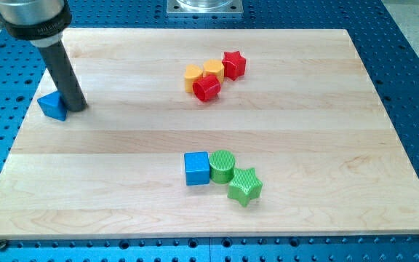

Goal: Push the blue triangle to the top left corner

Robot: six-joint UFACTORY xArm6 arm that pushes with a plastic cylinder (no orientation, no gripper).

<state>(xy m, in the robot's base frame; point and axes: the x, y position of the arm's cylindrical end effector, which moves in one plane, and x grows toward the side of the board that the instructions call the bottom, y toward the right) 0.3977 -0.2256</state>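
The blue triangle (52, 106) lies near the board's left edge, in the upper left part of the view. My tip (77, 108) rests on the board right against the triangle's right side, touching it or nearly so. The dark rod rises from there up and to the left, out of the view's top left corner.
A blue cube (196, 168), a green cylinder (222, 166) and a green star (244, 186) cluster at lower middle. A red star (233, 65), a red block (206, 88) and two yellow blocks (193, 76) (212, 69) cluster at upper middle. The wooden board (108, 175) lies on a blue perforated table.
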